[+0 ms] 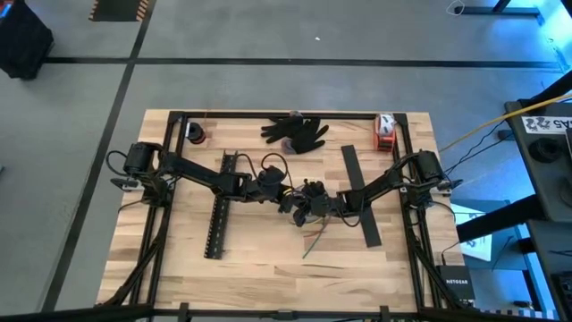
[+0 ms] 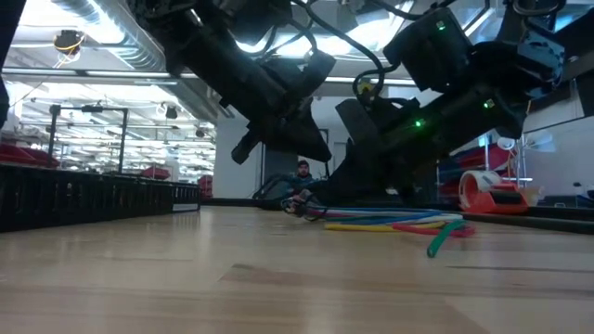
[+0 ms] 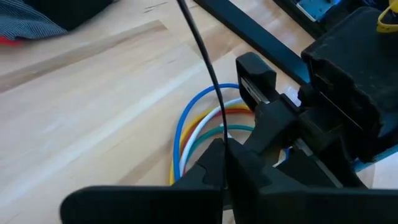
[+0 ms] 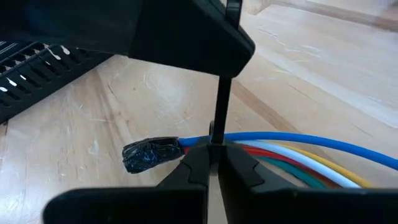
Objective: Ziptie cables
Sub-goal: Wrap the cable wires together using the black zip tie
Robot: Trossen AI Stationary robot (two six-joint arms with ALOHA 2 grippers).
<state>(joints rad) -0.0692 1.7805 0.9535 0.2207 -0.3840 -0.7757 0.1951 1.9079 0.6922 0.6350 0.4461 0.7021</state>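
The cables (image 4: 292,155) (image 1: 313,237) are blue, white, yellow, red and green wires lying on the wooden table, with one end wrapped in black tape (image 4: 149,154). In the high view they lie in front of both grippers. A thin black ziptie (image 4: 222,102) stands up from the bundle near the taped end. My left gripper (image 3: 222,155) is shut on this strip just above the bundle. Close beside it, my right gripper (image 4: 211,149) is shut at the strip's foot. Both meet at mid-table (image 1: 299,201). My left gripper pinches the ziptie's strip (image 3: 214,109) between its two fingertips, slanting down from the table's left. The free tail (image 3: 189,25) runs on past the fingers, clear of the table. My right gripper's fingertips are closed where the ziptie's foot (image 4: 215,132) meets the cables, slanting down from the table's right. Whether they pinch the ziptie's head or the wires, the fingers hide. The bundle lies on the table there.
A long black slotted channel (image 1: 217,215) lies left of the grippers, and a flat black strip (image 1: 360,192) lies to the right under the right arm. Dark gloves (image 1: 295,132) and a red tape dispenser (image 1: 384,130) sit near the far edge.
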